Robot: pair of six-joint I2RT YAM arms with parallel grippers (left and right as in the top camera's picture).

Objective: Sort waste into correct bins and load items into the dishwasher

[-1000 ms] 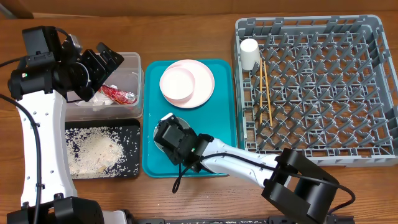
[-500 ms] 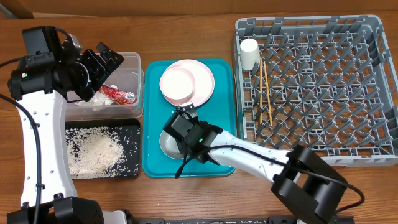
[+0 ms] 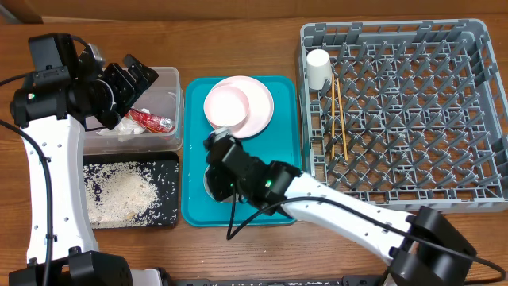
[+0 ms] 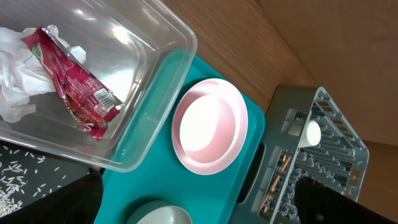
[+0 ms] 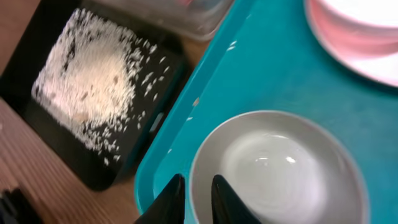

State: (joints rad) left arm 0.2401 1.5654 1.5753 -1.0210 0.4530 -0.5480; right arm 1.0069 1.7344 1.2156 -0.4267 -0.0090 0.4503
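The smooth round bowl (image 5: 280, 168) sits on the teal tray (image 5: 261, 74); from above, the right arm (image 3: 317, 195) hides most of it. The right claw (image 5: 198, 183) is above its rim. The left claw (image 3: 135, 77) is spread wide over the clear tub (image 4: 165, 59).

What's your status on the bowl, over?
Left gripper open, above clear tub. Right gripper above rim of pale bowl, not gripping it. Bowl empty, upright on teal tray, clear of pink plate.
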